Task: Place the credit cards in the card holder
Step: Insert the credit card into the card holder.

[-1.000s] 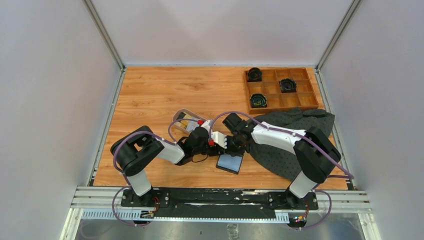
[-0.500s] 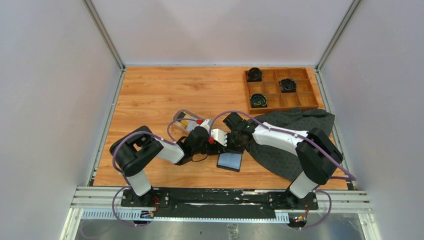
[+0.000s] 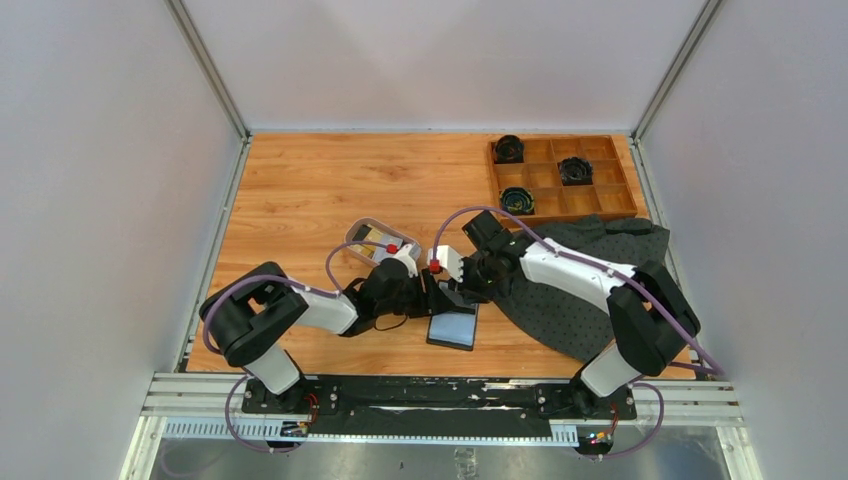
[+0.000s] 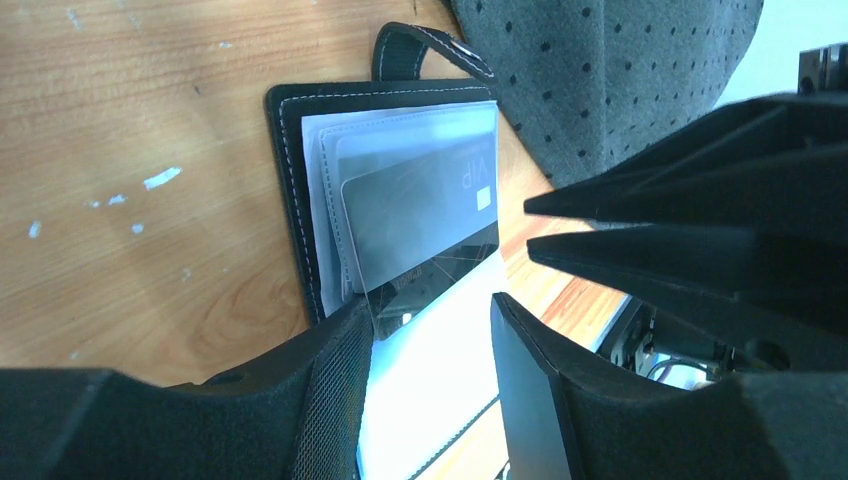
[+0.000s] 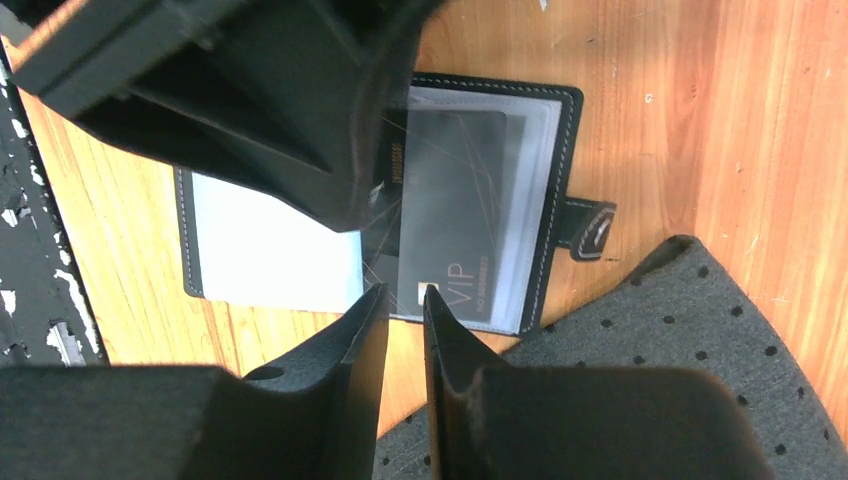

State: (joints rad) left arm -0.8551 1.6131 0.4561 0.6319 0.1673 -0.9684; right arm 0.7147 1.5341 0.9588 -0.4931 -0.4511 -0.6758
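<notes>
The black card holder (image 3: 452,328) lies open on the wood between the arms. It also shows in the left wrist view (image 4: 290,200) and the right wrist view (image 5: 563,190). A black "VIP" credit card (image 4: 420,230) (image 5: 450,220) sits partly in a clear slot, its free end over the holder's middle. My left gripper (image 3: 430,295) (image 4: 430,340) is open over the holder, one finger (image 4: 330,380) touching the card's end. My right gripper (image 3: 462,288) (image 5: 403,300) hovers at the holder's right edge, jaws a narrow gap apart, nothing between them. More cards (image 3: 378,243) lie in the oval tray.
The oval pale-rimmed tray (image 3: 358,229) sits just behind the left gripper. A grey dotted cloth (image 3: 590,290) (image 5: 650,380) lies right of the holder, under the right arm. A wooden compartment box (image 3: 630,190) with dark coils stands at the back right.
The left arm is still over the holder. The right wrist has lifted and turned. The card holder has slid slightly to the left.
</notes>
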